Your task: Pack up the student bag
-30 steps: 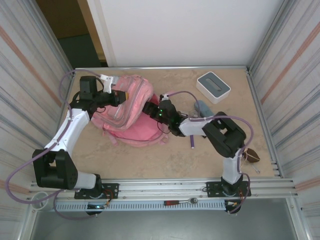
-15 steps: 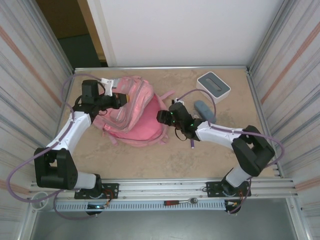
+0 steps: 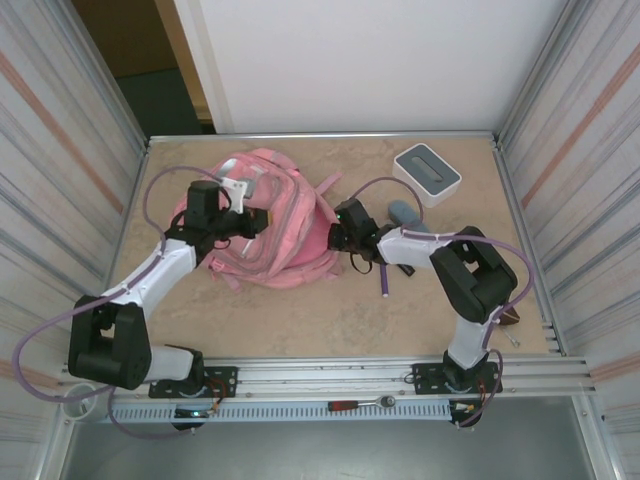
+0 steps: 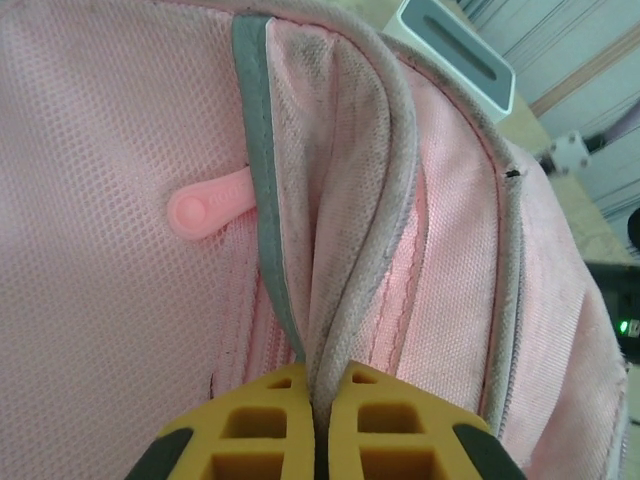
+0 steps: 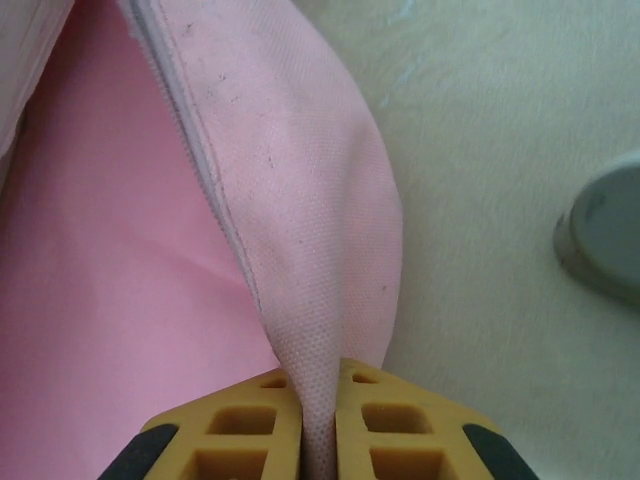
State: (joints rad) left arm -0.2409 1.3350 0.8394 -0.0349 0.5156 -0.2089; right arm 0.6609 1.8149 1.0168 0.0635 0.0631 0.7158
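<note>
Item: student bag (image 3: 272, 215), a large soft pink fabric backpack, lying left of centre on the beige tabletop (image 3: 330, 320). Held: left hand (image 4: 318, 395) clamped on its grey-piped seam; right hand (image 5: 318, 405) clamped on its right-side flap, apparently to close the bag.

Both arms: white links, black joint housings, left arm (image 3: 150, 283), right arm (image 3: 405, 243). Lilac cable (image 3: 392, 181) looped off each. Black bases (image 3: 200, 383) bolted at the table's near edge. Green LED (image 4: 625, 327) lit on the right wrist. Pads on left gripper (image 4: 320, 390) and right gripper (image 5: 318, 385): yellow (square pockets moulded in), black backing.
</note>
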